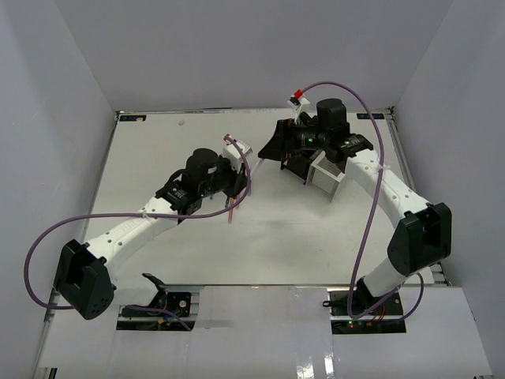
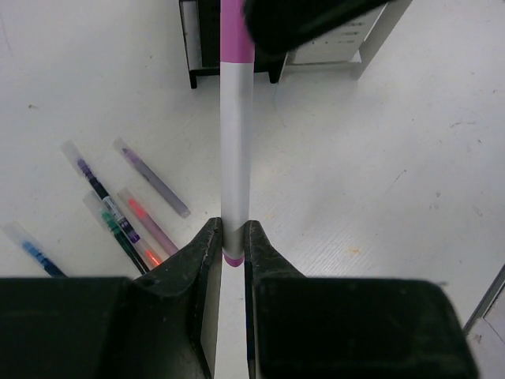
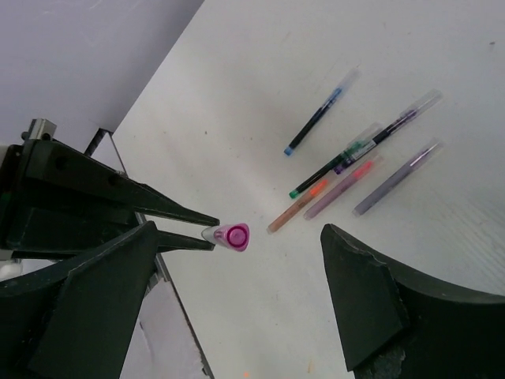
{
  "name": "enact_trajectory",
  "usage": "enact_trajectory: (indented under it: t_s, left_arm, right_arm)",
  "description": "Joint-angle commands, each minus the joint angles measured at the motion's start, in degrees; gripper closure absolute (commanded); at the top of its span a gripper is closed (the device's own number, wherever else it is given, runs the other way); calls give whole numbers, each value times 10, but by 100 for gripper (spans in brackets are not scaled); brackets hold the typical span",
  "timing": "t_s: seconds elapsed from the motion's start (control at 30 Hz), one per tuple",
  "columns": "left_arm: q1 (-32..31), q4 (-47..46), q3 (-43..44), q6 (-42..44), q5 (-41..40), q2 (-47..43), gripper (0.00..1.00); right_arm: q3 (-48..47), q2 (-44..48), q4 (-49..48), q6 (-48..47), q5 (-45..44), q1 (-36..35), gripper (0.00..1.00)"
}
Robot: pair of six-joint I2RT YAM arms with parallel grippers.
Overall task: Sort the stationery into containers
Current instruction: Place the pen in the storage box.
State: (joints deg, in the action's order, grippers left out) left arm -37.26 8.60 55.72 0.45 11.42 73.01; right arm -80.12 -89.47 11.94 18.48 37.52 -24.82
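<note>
A white marker with pink ends point(image 2: 236, 142) stands up from my left gripper point(image 2: 234, 227), which is shut on its lower end. In the right wrist view the marker's pink tip point(image 3: 236, 236) points at the camera, and my right gripper point(image 3: 238, 234) is open around it without touching. From above, the left gripper point(image 1: 235, 178) and right gripper point(image 1: 274, 146) meet over mid-table. Several pens point(image 2: 126, 205) lie loose on the table; the right wrist view also shows these pens point(image 3: 355, 167). The black container point(image 2: 203, 39) and white container point(image 2: 335, 43) stand behind.
From above, the black container point(image 1: 296, 164) and white container point(image 1: 326, 175) sit under the right arm's wrist. Grey walls close in the table point(image 1: 158, 158) on three sides. Purple cables loop from both arms.
</note>
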Motion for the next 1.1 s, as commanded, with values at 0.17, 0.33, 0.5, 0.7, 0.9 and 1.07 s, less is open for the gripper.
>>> enact_trajectory:
  t_s: [0.17, 0.33, 0.5, 0.7, 0.9, 1.07]
  left_arm:
    - [-1, -53, -4, 26, 40, -30, 98]
    - [-1, -59, -5, 27, 49, -26, 97]
    - [-1, -59, -8, 31, 45, -27, 90]
    - [0, -57, -18, 0, 8, -26, 42]
    - [2, -9, -26, -105, -137, -11, 2]
    - [36, 57, -30, -205, -156, 9, 2]
  right_arm:
    - [-48, -26, 41, 2, 33, -31, 25]
    - [-38, -18, 36, 0, 27, -31, 58]
    - [-27, -5, 36, -11, 8, -30, 86]
    - [-7, 21, 36, -27, -25, 6, 92]
    - [34, 79, 36, -57, -188, 122, 92]
    - [59, 88, 12, -97, -363, 183, 92]
